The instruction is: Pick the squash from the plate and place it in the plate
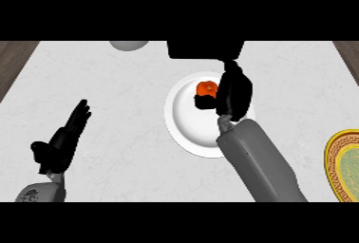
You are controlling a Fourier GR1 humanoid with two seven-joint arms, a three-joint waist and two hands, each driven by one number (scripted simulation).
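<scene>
My right hand (231,95) curls around the squash (206,88), not yet lifted off the white plate (184,124); gold plate (341,163) waits at four o'clock; left hand (64,137) rests spread at eight

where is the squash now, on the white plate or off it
On it: the squash shows over the white plate, with the right robot hand curled beside it.

- Small orange-red squash (206,88), bright against the plain round white plate (188,124).
- Second round plate (344,163) at the right edge: yellow-gold patterned rim, mottled green centre.
- Pale grey-white marbled counter top (126,118), faintly veined; brown wood-grain strips at both far corners.
- Black right hand (231,95) and black left hand (67,137), each on a grey forearm.
- Grey rounded object (129,45) at the top edge.
</scene>
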